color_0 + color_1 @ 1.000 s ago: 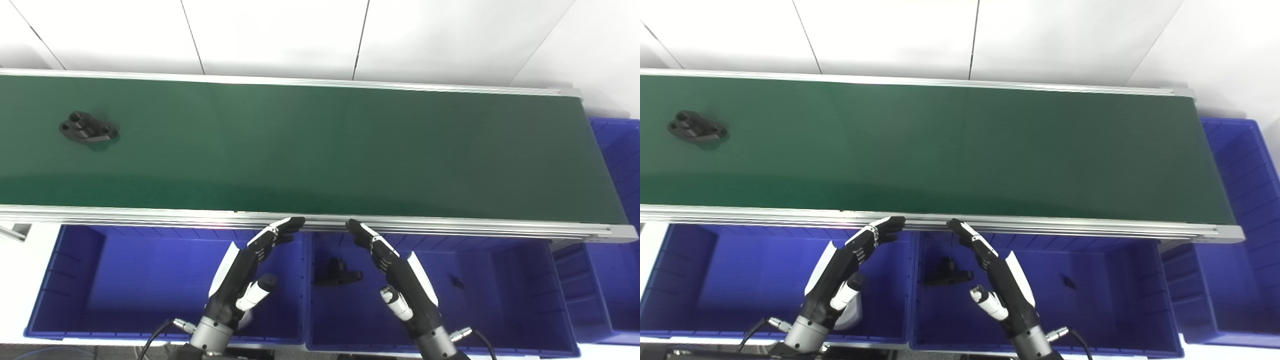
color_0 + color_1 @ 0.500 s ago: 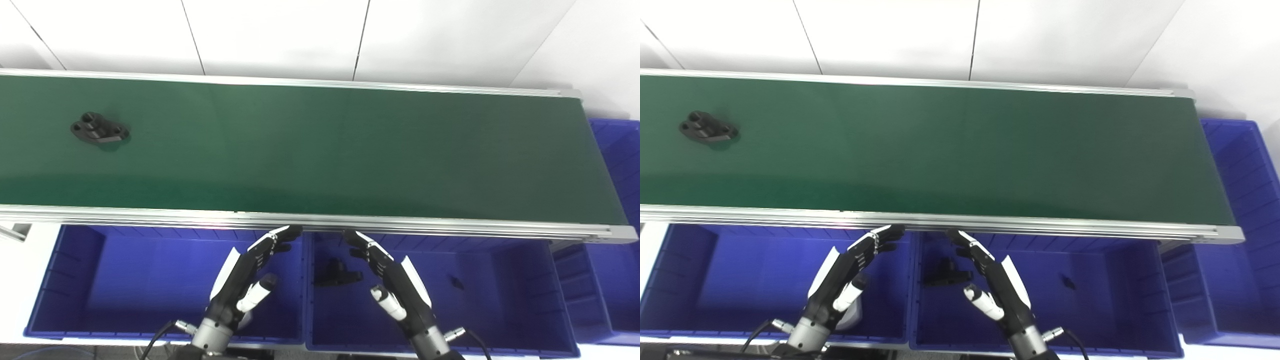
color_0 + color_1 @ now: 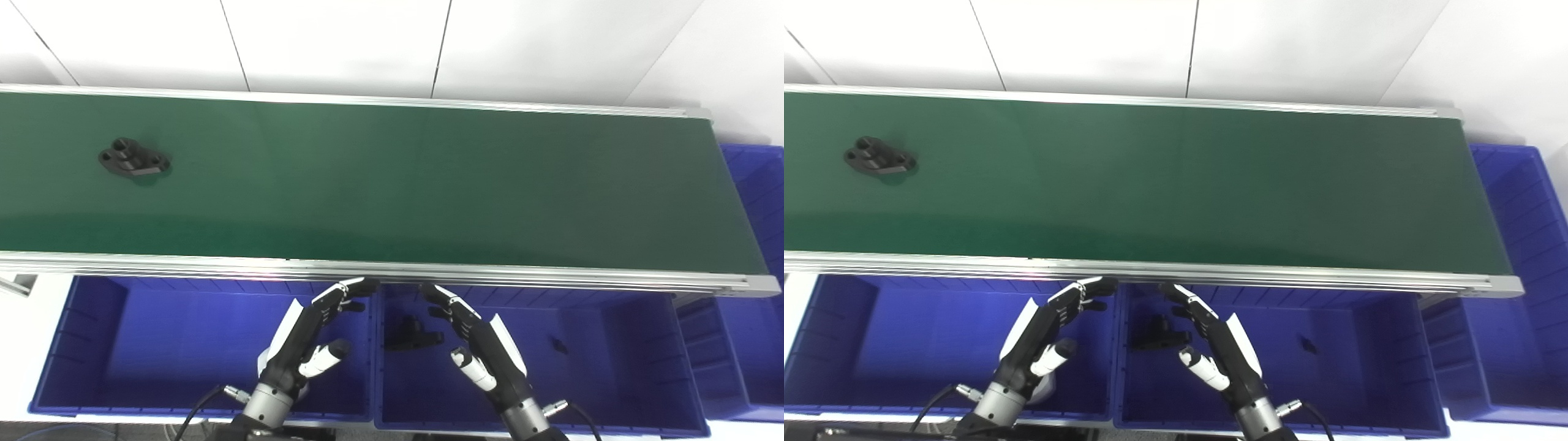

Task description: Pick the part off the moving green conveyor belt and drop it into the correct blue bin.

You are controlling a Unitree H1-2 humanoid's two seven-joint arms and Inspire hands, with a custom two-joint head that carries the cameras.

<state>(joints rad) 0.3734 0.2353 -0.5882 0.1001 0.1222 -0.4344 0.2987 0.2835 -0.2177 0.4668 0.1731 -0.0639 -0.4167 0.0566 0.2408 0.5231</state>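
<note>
Green conveyor belt (image 3: 392, 184) spans the frame, aluminium rail (image 3: 380, 269) along its near edge. Below it, left blue bin (image 3: 92, 343) and middle blue bin (image 3: 612, 361); another blue bin (image 3: 759, 196) at far right. Left hand (image 3: 309, 340) and right hand (image 3: 481, 343) hover over the bins just below the rail, fingers spread, holding nothing. Black flanged part (image 3: 133, 160) lies on the belt far left, well apart from both hands. Black part (image 3: 413, 334) and small black piece (image 3: 558, 345) sit in the middle bin.
</note>
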